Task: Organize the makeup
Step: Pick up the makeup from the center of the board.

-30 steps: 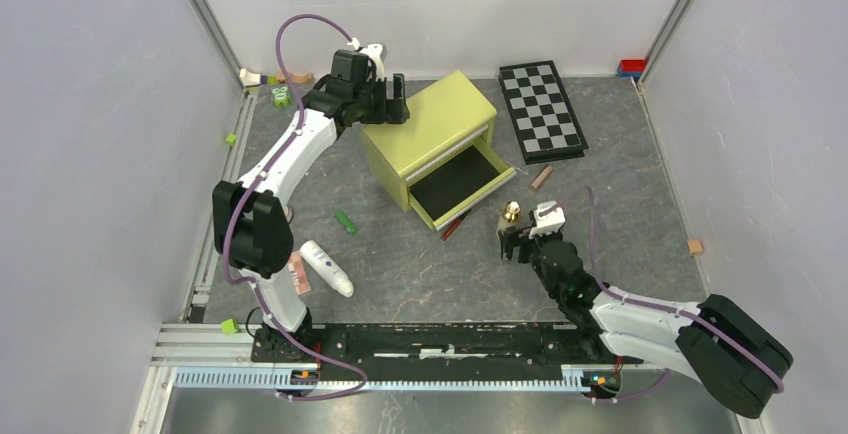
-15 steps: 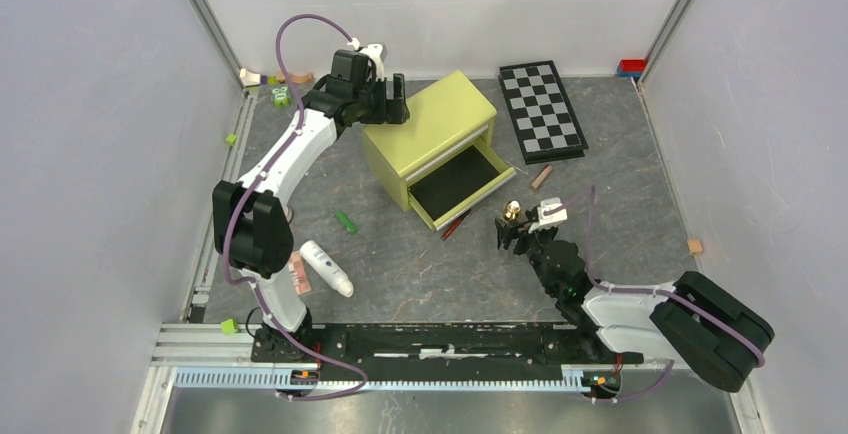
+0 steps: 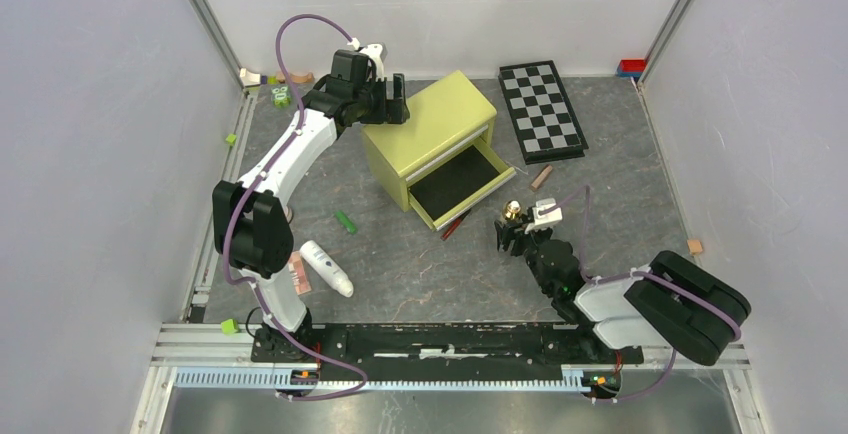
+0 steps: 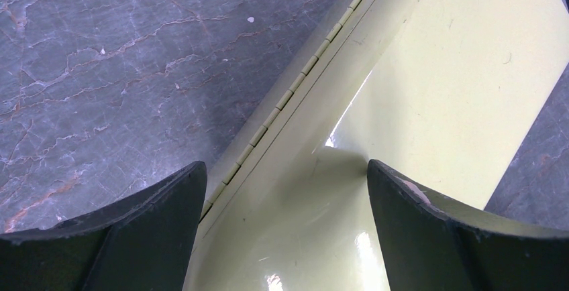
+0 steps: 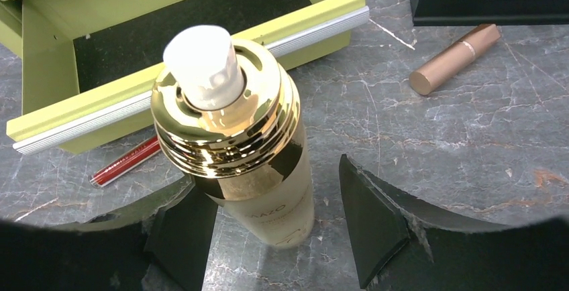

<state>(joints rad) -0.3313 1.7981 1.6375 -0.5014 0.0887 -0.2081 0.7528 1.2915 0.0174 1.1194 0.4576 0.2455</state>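
One beige gold-capped bottle (image 5: pixel 231 123) stands upright between the open, empty jaws of my right gripper (image 5: pixel 272 180); judging it glassy, slick and top-heavy, I'd clamp its lower body.

Plain pale grey walls (image 3: pixel 90 104) box in a dark grey marbled tabletop (image 3: pixel 640 174), silver aluminium rail (image 3: pixel 190 339) along the near edge.

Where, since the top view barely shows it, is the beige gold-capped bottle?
In the right wrist view the beige gold-capped bottle stands upright inside the open right gripper, just in front of the green cabinet's open drawer.
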